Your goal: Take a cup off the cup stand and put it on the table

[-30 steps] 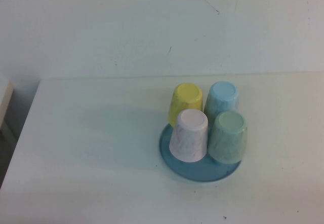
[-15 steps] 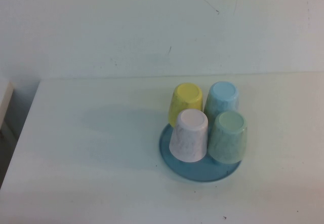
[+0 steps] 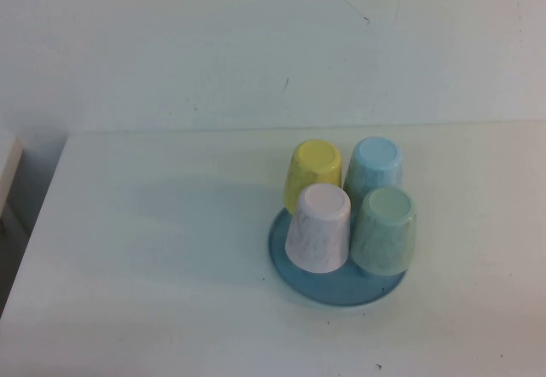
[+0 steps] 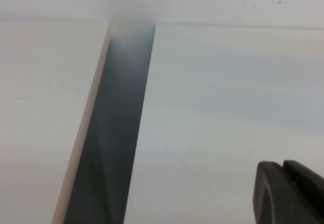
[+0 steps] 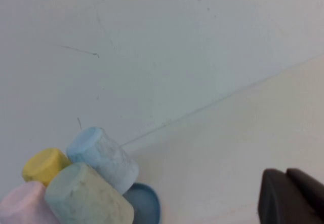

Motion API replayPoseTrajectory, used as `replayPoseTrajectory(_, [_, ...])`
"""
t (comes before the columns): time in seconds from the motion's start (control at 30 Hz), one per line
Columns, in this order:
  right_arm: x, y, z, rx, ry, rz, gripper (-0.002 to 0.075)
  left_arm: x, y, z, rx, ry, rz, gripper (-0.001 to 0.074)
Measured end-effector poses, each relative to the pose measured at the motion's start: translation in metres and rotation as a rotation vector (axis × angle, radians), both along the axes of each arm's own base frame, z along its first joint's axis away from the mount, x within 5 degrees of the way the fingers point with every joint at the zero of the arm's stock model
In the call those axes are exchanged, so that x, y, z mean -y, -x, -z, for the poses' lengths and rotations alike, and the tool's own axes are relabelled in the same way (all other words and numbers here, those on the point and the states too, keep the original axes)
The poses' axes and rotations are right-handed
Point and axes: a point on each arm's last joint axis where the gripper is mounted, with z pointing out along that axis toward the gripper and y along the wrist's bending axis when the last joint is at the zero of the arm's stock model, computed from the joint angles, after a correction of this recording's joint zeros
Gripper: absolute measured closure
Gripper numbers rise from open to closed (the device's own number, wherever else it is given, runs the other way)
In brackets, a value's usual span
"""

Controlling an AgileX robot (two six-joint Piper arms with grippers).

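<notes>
The mint-green cup [image 3: 384, 230] stands upside down at the front right of the cup stand [image 3: 337, 289], whose blue round base shows; its pegs are hidden under the cups. The stand sits on the white table [image 3: 153, 266], right of centre. The right wrist view shows the mint cup [image 5: 83, 196] and the stand's base [image 5: 147, 203]. Neither arm shows in the high view. My left gripper [image 4: 283, 169] is shut and empty over bare table near its left edge. My right gripper [image 5: 286, 176] is shut and empty, well away from the cups.
A yellow cup [image 3: 313, 172], a light blue cup [image 3: 375, 165] and a pinkish-white cup [image 3: 318, 228] also sit upside down on the stand. A white wall rises behind the table. A dark gap [image 4: 111, 133] separates the table's left edge from a neighbouring white surface [image 4: 40, 107].
</notes>
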Motion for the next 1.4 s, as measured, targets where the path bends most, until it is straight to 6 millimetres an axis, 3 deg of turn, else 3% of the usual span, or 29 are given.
replayPoseTrajectory(0.67, [-0.001,0.0,0.001,-0.017,-0.035,-0.012,0.0729,0.0,0.0,0.0,0.0,0.0,0.0,0.0738])
replayPoseTrajectory(0.97, [-0.007,0.003,0.004,-0.08,0.114,-0.095,0.0729,0.0,0.0,0.0,0.0,0.0,0.0,0.0738])
replayPoseTrajectory(1.23, [-0.009,0.003,-0.051,-0.192,0.382,-0.192,0.0729,0.0,0.0,0.0,0.0,0.0,0.0,0.0738])
replayPoseTrajectory(1.4, [-0.006,-0.017,-0.1,-0.345,0.579,-0.272,0.0729,0.0,0.0,0.0,0.0,0.0,0.0,0.0738])
